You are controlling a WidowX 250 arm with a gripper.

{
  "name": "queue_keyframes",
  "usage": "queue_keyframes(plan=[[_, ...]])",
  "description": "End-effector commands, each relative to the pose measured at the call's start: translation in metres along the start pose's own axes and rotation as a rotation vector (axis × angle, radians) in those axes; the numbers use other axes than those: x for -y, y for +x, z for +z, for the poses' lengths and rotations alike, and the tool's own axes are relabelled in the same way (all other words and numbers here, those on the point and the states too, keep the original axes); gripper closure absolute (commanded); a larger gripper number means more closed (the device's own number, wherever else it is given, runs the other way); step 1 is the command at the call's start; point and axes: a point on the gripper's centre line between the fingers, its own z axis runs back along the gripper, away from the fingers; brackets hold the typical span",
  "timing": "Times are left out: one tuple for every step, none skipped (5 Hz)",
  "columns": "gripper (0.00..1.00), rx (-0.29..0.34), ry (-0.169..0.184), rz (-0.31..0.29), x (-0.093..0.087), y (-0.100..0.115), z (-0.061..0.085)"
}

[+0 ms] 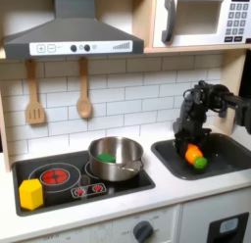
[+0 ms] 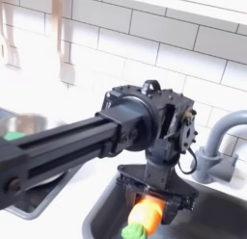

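Orange carrot (image 2: pixel 147 213) sits gripped between the tool's (image 2: pixel 148 206) fingers.

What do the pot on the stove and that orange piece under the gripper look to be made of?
Pot: apparently metal, likely steel, with a shiny silver finish and bright reflections on its wall. Orange piece, a carrot-like toy with a green end, between the gripper fingers over the sink: probably plastic, going by its smooth, uniform colour, though the blur leaves it open.
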Motion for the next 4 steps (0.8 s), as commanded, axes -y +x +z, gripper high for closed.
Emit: queue_keyframes(plan=[[1.0, 0.034, -0.01, 0.017, -0.021, 0.0, 0.023], [1.0, 0.056, -0.012, 0.019, -0.033, 0.003, 0.036], [1.0, 0.061, -0.016, 0.043, -0.046, 0.003, 0.041], [1.0, 0.069, -0.014, 0.061, -0.062, 0.004, 0.048]])
